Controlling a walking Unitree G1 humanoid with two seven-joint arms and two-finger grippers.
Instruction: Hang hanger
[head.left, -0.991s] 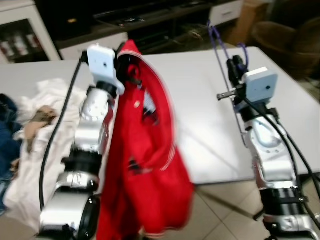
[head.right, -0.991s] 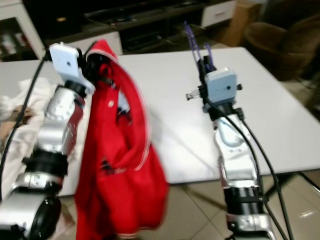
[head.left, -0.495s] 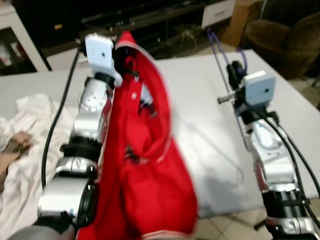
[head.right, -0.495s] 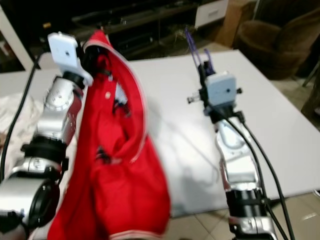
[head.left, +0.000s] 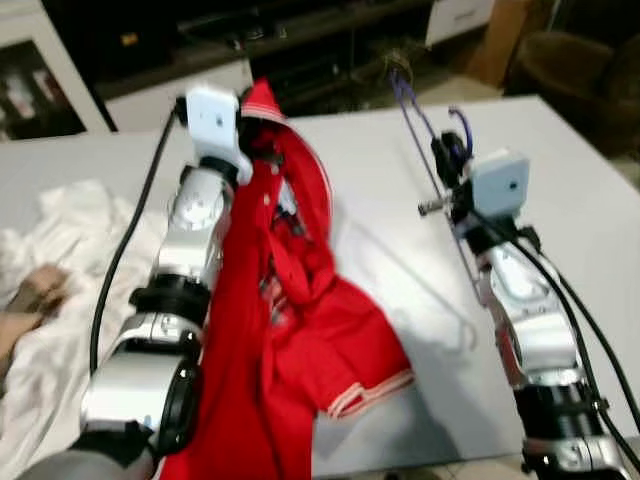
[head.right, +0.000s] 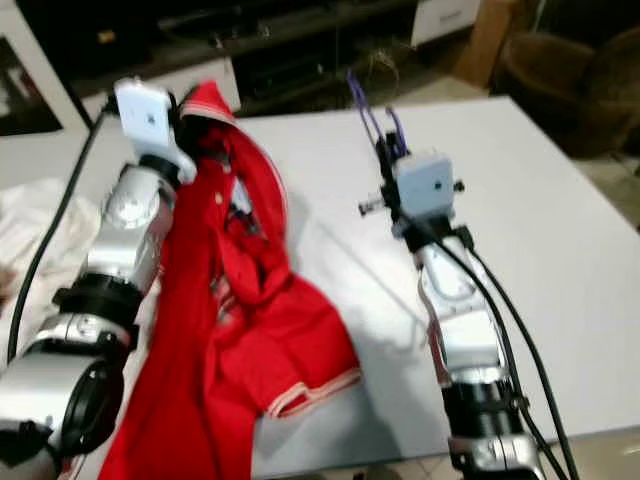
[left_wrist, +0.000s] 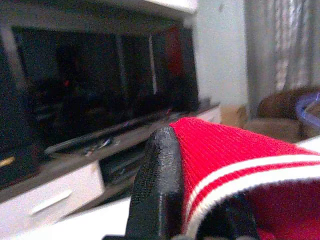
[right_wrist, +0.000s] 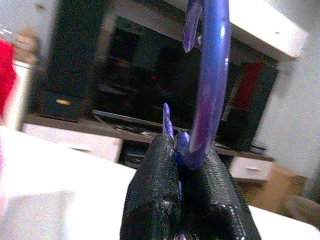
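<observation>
- The purple hanger (head.left: 428, 118) is pinched between the closed fingers of the right gripper (right_wrist: 186, 165); its hook curves up above the fingertips and its thin frame stretches over the white table (head.left: 560, 170) from beyond the fingertips back to the robot's side of the gripper.
- The left gripper (left_wrist: 192, 197) is clamped on the white-striped collar of the red shirt (head.left: 290, 330). The shirt hangs from the fingers, and its lower part, with a striped sleeve cuff, lies spread on the table below.
- No brand, label or writing can be read on any item; the pictures are slightly blurred.
- A heap of white cloth (head.left: 60, 250) lies on the table to the outer side of the left arm, well apart from the hanger.
- Beyond both grippers stands a dark TV cabinet (head.left: 300, 40) with white drawers; a brown armchair (head.left: 575, 65) sits beyond the right gripper, past the table's far corner.
- Bare tabletop lies between the two grippers and outward of the right one, as far as the table's right edge.
</observation>
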